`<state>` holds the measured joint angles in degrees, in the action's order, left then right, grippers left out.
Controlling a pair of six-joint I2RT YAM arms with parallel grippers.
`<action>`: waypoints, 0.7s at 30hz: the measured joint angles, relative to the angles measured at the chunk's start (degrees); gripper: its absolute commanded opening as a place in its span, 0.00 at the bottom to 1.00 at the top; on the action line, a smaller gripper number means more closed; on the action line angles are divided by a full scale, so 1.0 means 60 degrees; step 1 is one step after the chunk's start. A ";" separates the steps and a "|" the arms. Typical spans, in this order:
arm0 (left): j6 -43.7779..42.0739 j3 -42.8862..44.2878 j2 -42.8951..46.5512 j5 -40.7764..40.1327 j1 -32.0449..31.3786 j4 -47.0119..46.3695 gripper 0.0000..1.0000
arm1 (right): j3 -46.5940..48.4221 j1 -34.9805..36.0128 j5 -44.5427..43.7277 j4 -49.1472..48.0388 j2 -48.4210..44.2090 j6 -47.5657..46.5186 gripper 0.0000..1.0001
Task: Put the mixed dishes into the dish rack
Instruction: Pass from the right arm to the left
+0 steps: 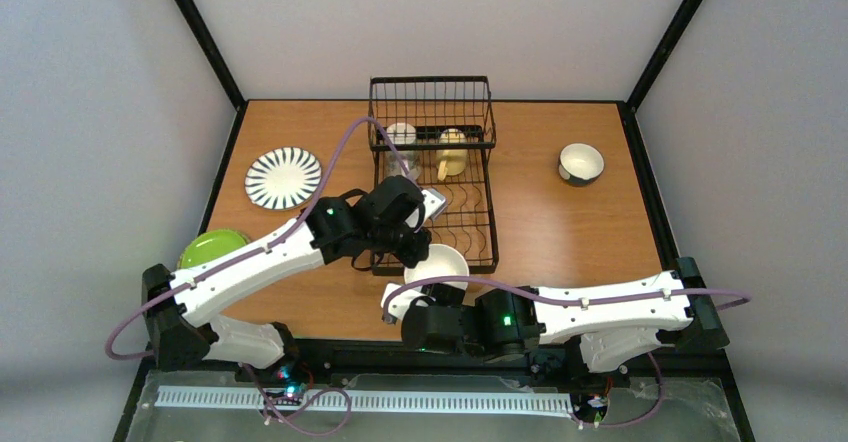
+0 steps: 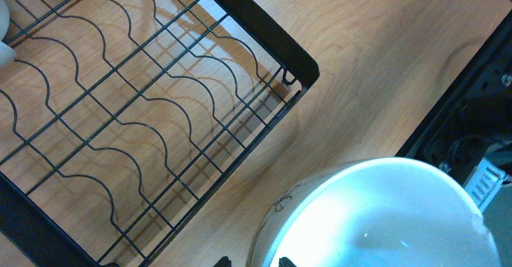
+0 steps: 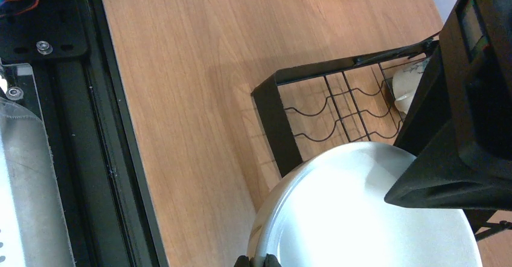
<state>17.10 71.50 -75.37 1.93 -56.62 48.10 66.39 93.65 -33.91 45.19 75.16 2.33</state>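
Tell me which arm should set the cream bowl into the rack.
Left, likely. The left claw straddles the rim of the cream bowl beside bare slots of the dish rack. The right claw is shut on the bowl too, but that arm lies low, short of the rack.

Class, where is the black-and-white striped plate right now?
Top view: the striped plate lies flat on the table, left of the dish rack and beyond the lime-green plate.

My left gripper [image 1: 422, 250] hangs at the near end of the dish rack [image 1: 470, 217], against the cream bowl [image 1: 447, 260]. My right gripper [image 1: 412, 294] sits just nearer.
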 measured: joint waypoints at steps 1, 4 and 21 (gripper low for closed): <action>-0.0022 0.0022 -0.0004 -0.0025 0.0000 -0.0004 0.31 | 0.0000 0.0000 0.0000 0.0000 -0.0004 0.0000 0.02; -0.0044 0.0055 -0.0029 -0.0069 0.0000 -0.0007 0.16 | 0.0000 0.0000 0.0000 0.0000 -0.0026 0.0004 0.02; -0.0335 0.0058 -0.0106 -0.0335 0.0000 -0.0011 0.00 | -0.0076 0.0000 -0.0138 0.0109 -0.0368 -0.0080 0.02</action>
<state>15.09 71.85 -76.01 -0.08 -56.62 48.03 65.93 93.65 -34.74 45.84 72.95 1.85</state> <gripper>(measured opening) 0.054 0.046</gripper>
